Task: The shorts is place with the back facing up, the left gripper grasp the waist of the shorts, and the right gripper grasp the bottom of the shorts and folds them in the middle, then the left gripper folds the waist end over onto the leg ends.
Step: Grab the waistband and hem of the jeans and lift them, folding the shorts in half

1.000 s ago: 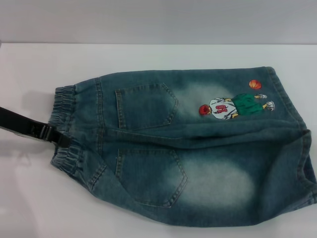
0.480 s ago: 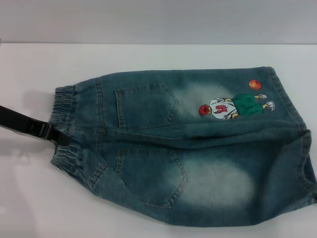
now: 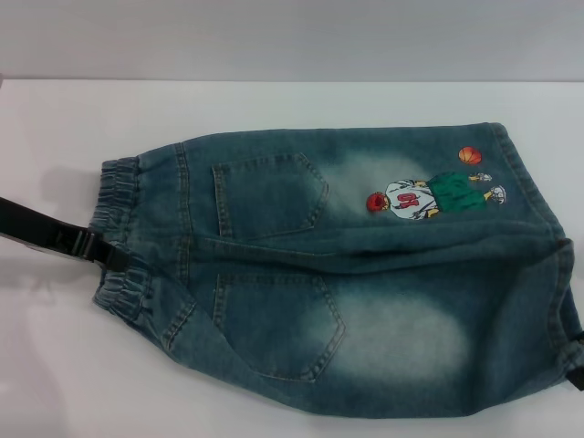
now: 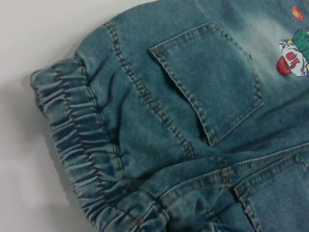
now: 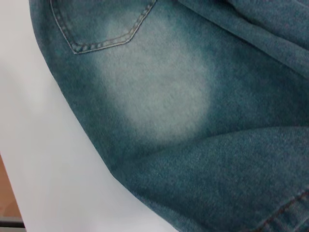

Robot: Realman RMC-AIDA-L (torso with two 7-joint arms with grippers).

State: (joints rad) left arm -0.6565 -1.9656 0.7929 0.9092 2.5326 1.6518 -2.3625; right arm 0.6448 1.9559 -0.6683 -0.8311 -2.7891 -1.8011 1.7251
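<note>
Shorts (image 3: 365,274) of faded blue-green denim, lying flat on our white table (image 3: 55,365), back side up, waist toward our left and legs toward our right. We list the ruffled waist end (image 3: 119,237) with its elastic band bunched at the middle, where the left gripper (image 3: 109,255) reaches in low over the table and is clamped on the band; its black fingers meet the gathered cloth, and the left wrist view shows the same band (image 4: 82,145) close up, puckered into folds. We count two back patch pockets, the far one (image 3: 269,196) and the near one (image 3: 278,324), each with pale stitching and a pointed lower edge. On the far leg we note a cartoon basketball player (image 3: 424,196) and an orange ball (image 3: 469,155) just beside the hem. The leg ends (image 3: 557,274) lie at the table's right side, the near hem slightly rumpled. The right gripper (image 3: 577,365) shows only as a dark sliver at the picture's right edge, touching or just beside the near leg's hem; whether its claw is spread or closed we cannot tell. The right wrist view shows the near leg's washed-out patch (image 5: 154,92) and bare table beside it
</note>
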